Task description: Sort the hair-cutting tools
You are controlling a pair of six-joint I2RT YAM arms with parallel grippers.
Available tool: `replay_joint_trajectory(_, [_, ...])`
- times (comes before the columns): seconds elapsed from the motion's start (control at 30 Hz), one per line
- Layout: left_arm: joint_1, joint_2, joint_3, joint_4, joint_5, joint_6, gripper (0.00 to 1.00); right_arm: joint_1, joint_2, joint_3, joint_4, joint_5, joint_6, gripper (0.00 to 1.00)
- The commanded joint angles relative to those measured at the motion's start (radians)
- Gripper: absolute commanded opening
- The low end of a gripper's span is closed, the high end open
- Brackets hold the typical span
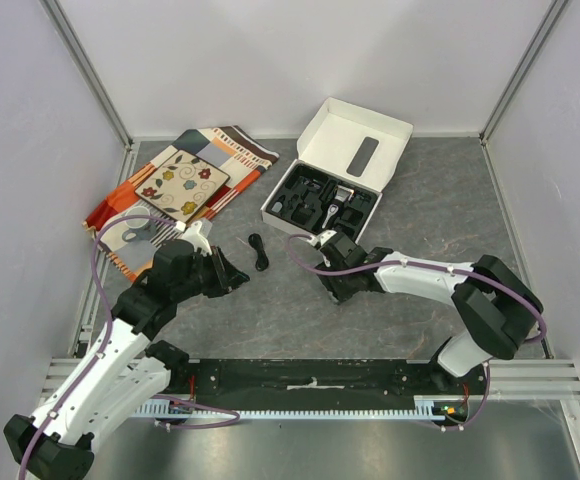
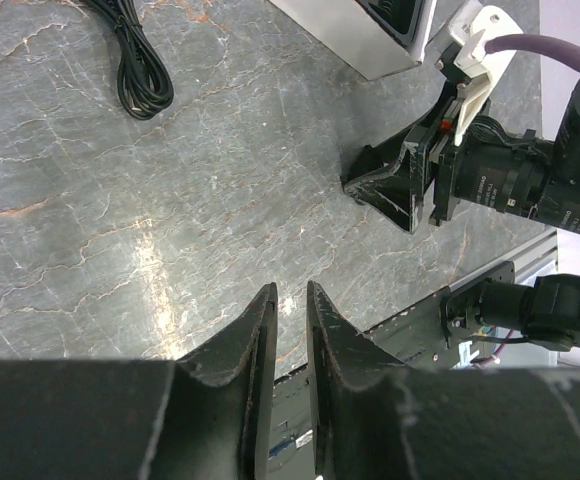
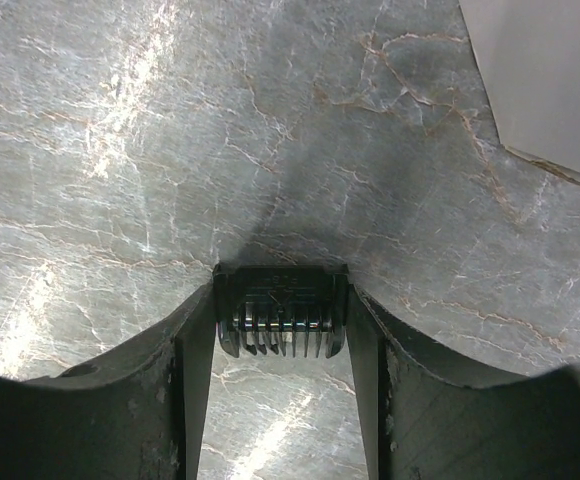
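My right gripper [image 1: 332, 290] is shut on a squarish black comb attachment [image 3: 281, 311], held between its fingertips just above the grey tabletop, in front of the white box. In the left wrist view the right gripper [image 2: 382, 190] shows at the right. The black-and-silver clipper [image 1: 332, 208] and other black pieces lie in the box's black tray [image 1: 315, 200]. A coiled black cord [image 1: 259, 250] lies on the table left of the box; it shows in the left wrist view [image 2: 135, 60] too. My left gripper [image 1: 238, 277] is shut and empty, hovering just left of the cord.
The white cardboard box [image 1: 342, 165] stands open at the back centre, its lid [image 1: 365, 135] tilted back. A patterned cloth [image 1: 175, 190] lies at the back left. Metal frame rails run along the near edge [image 1: 310, 385].
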Motion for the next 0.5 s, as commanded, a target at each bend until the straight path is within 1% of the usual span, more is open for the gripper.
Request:
replay_joint_trajectory(0.0, [0.0,-0.003,0.032,0.04,0.005,0.034,0.24,-0.005,-0.039,0.033,-0.035,0.026,-0.012,0.5])
replay_joint_trajectory(0.17, [0.0,-0.009,0.035,0.04,0.025,0.03,0.24,-0.018,-0.099,0.185,-0.135,0.073,-0.055,0.51])
replay_joint_trajectory(0.27, [0.0,-0.017,0.033,0.041,0.042,0.03,0.24,-0.064,-0.104,0.275,-0.161,0.081,-0.086,0.51])
replay_joint_trajectory(0.3, [0.0,-0.015,0.03,0.041,0.042,0.033,0.24,-0.1,-0.1,0.323,-0.168,0.08,-0.09,0.51])
replay_joint_trajectory(0.37, [0.0,-0.012,0.024,0.04,0.052,0.039,0.24,-0.143,-0.085,0.363,-0.17,0.063,-0.117,0.51])
replay_joint_trajectory(0.4, [0.0,-0.01,0.018,0.041,0.057,0.042,0.24,-0.192,-0.076,0.407,-0.17,0.052,-0.129,0.51])
replay_joint_trajectory(0.47, [0.0,-0.006,0.017,0.04,0.071,0.046,0.24,-0.235,-0.03,0.456,-0.167,0.034,-0.168,0.51])
